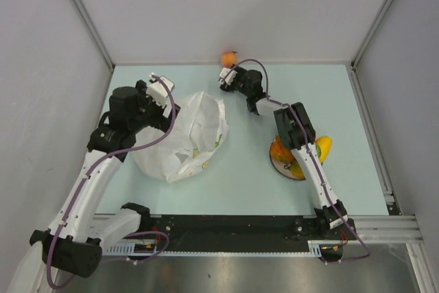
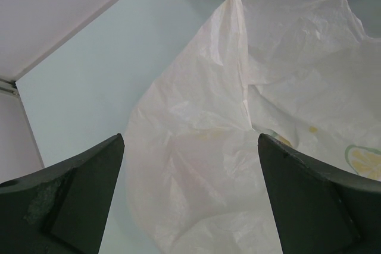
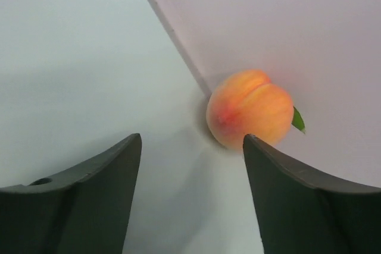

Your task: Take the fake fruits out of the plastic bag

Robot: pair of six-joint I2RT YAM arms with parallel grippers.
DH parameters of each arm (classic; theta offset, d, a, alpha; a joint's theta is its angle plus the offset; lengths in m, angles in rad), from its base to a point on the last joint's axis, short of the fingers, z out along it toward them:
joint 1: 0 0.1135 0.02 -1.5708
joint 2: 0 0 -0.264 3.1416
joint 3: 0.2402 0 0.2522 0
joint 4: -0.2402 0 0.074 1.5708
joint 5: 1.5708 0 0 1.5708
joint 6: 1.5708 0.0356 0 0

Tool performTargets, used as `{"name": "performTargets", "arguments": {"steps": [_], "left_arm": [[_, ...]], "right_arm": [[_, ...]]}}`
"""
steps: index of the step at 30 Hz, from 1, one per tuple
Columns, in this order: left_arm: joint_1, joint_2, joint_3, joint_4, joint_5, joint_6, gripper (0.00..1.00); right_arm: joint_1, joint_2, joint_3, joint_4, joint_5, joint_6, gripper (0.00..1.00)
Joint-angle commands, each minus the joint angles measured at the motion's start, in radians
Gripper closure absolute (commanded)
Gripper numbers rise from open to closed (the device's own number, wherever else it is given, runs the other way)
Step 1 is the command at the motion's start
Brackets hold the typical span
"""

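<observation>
The plastic bag (image 1: 185, 135) lies crumpled on the table at centre left; it fills the left wrist view (image 2: 238, 117), and what it holds is hidden. My left gripper (image 1: 169, 104) is open and empty at the bag's left edge (image 2: 190, 138). A pink-orange peach (image 1: 228, 57) rests against the back wall. My right gripper (image 1: 228, 72) is open and empty just in front of it, with the peach (image 3: 250, 108) beyond the right fingertip (image 3: 253, 144) of the gripper (image 3: 190, 141). An orange pineapple (image 1: 280, 150) and a yellow fruit (image 1: 323, 147) lie on the plate.
The round plate (image 1: 296, 173) sits at the right under my right forearm. Grey walls enclose the table on the back and both sides. A black rail runs along the near edge (image 1: 226, 228).
</observation>
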Motion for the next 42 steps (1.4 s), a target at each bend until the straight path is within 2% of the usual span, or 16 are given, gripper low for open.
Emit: {"name": "performTargets", "arguments": {"steps": [1, 4, 8, 15, 24, 29, 35, 41, 42], "left_arm": [[0.006, 0.006, 0.028, -0.036, 0.05, -0.005, 0.01], [0.006, 0.054, 0.042, -0.073, -0.025, 0.006, 0.01], [0.006, 0.1, 0.079, -0.139, -0.031, 0.026, 0.02], [0.005, 0.129, 0.114, -0.18, -0.053, 0.03, 0.02], [0.005, 0.146, 0.126, -0.168, -0.06, 0.035, 0.02], [-0.006, 0.158, 0.146, -0.169, -0.054, 0.029, 0.02], [-0.013, 0.173, 0.174, -0.177, -0.059, 0.027, 0.02], [-0.026, 0.19, 0.183, -0.157, -0.079, 0.032, 0.02], [-0.029, 0.189, 0.18, -0.157, -0.08, 0.032, 0.01]], "right_arm": [[0.041, 0.008, 0.08, 0.068, 0.08, -0.06, 0.19], [0.044, 0.109, 0.232, -0.03, 0.065, -0.134, 0.17], [0.045, 0.252, 0.482, -0.11, 0.051, -0.232, 0.15], [0.041, 0.292, 0.482, -0.174, 0.068, -0.284, 0.13], [0.012, 0.378, 0.504, -0.118, 0.124, -0.421, 0.12], [0.001, 0.427, 0.582, -0.144, 0.057, -0.456, 0.11], [0.009, 0.426, 0.582, -0.237, 0.032, -0.488, 0.23], [0.007, 0.427, 0.584, -0.26, -0.023, -0.508, 0.45], [0.007, 0.427, 0.584, -0.259, -0.033, -0.507, 0.52]]}}
